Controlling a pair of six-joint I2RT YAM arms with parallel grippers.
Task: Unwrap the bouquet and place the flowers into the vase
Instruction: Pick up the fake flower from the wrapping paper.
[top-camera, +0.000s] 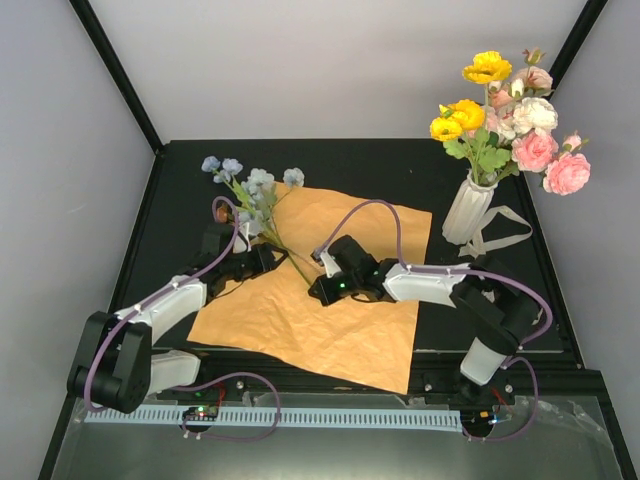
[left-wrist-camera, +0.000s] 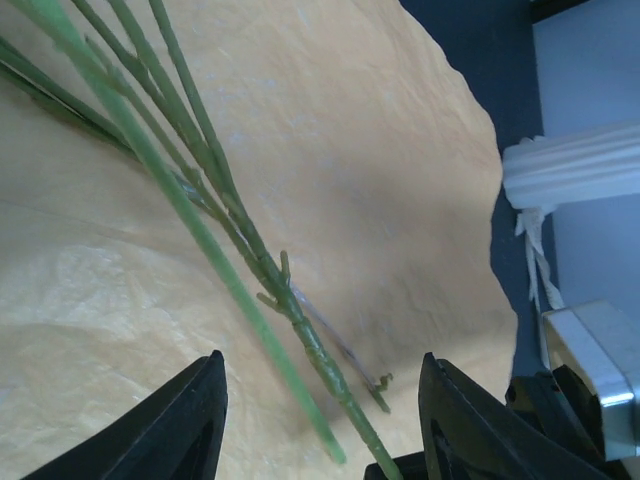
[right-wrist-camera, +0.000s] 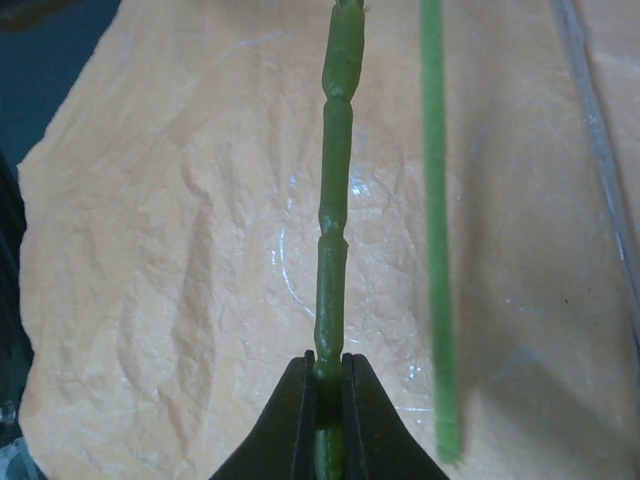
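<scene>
I read the right gripper (right-wrist-camera: 327, 372), clamped on the end of the thick stem (right-wrist-camera: 335, 200), as set to carry it to the vase (top-camera: 466, 210); the left gripper (left-wrist-camera: 322, 380) stands with jaws apart astride it, leaving it free.

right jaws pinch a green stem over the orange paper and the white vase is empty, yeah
No: the vase is not empty; the top external view shows yellow and pink flowers in it. The right jaws do pinch a green stem over the orange paper.
</scene>
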